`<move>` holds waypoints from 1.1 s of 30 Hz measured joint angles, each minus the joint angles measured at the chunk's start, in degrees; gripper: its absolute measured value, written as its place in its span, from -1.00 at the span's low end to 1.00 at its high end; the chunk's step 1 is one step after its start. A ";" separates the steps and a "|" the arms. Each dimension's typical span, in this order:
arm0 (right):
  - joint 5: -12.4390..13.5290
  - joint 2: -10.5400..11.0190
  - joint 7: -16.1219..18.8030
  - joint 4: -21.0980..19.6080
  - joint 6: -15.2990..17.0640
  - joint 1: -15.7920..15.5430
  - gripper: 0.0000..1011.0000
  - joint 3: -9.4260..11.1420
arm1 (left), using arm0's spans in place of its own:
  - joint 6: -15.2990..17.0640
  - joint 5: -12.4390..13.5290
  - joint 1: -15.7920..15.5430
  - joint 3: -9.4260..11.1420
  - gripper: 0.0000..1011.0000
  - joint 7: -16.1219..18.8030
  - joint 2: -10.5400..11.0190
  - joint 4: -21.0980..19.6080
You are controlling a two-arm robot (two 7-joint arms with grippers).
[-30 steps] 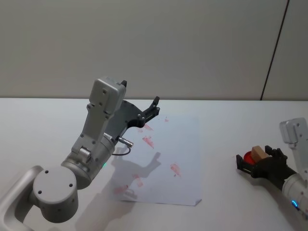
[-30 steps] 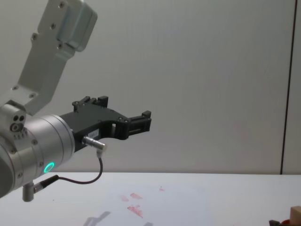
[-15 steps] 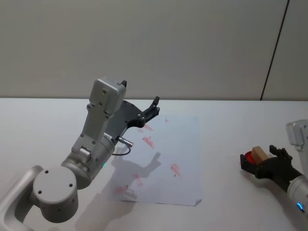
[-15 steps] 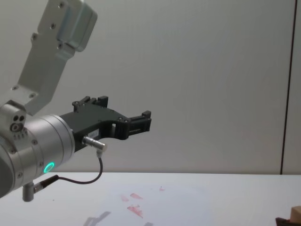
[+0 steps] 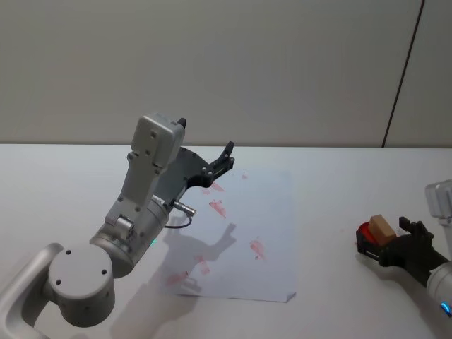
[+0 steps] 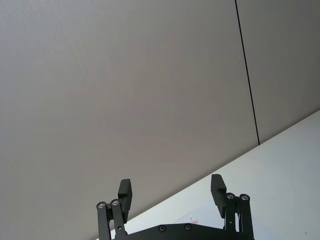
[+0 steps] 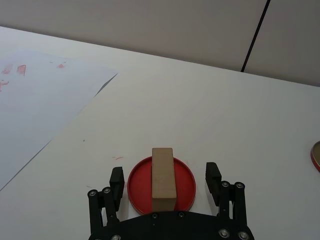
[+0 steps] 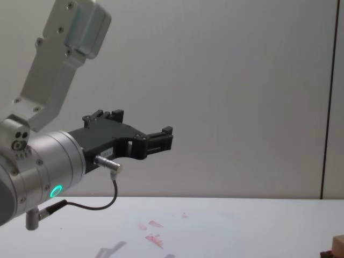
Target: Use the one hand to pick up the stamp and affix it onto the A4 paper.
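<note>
The stamp (image 5: 381, 227) (image 7: 164, 172) (image 8: 338, 245) is a tan wooden block lying on a round red ink pad (image 5: 364, 229) (image 7: 140, 189) at the table's right. My right gripper (image 5: 385, 239) (image 7: 165, 173) is open, its fingers (image 7: 117, 176) on either side of the pad and not touching the block. The A4 paper (image 5: 265, 212) (image 7: 35, 100) (image 8: 188, 226) lies in the middle of the table with several red-pink marks. Open and holding nothing, my left gripper (image 5: 227, 157) (image 6: 170, 192) (image 8: 166, 137) hangs raised above the paper's far left part.
The white table (image 5: 70, 183) runs to a grey wall behind. The edge of a second red-rimmed round item (image 7: 316, 156) shows beside the pad in the right wrist view. My left arm (image 5: 141, 212) stands large over the table's left side.
My right gripper has drawn back to the right and toward me, staying open. The stamp has stayed on the red pad. The left arm has not moved.
</note>
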 joint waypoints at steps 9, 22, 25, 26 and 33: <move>0.13 0.20 0.30 -0.33 0.24 -0.40 0.90 0.10 | 0.00 0.00 0.00 0.00 0.98 0.00 0.00 0.00; 0.20 0.30 0.45 -0.52 0.35 -0.62 0.23 0.17 | 0.00 0.00 0.00 0.00 0.98 0.00 0.00 0.00; 0.22 0.31 0.46 -0.53 0.36 -0.64 0.03 0.17 | 0.00 0.00 0.00 0.00 0.98 0.00 0.00 0.00; 0.22 0.31 0.47 -0.54 0.37 -0.64 -0.04 0.17 | 0.00 0.00 0.00 0.00 0.98 0.00 0.00 0.00; 0.22 0.35 0.52 -0.59 0.41 -0.68 -0.49 0.17 | 0.00 0.00 0.00 0.00 0.98 0.00 0.00 0.00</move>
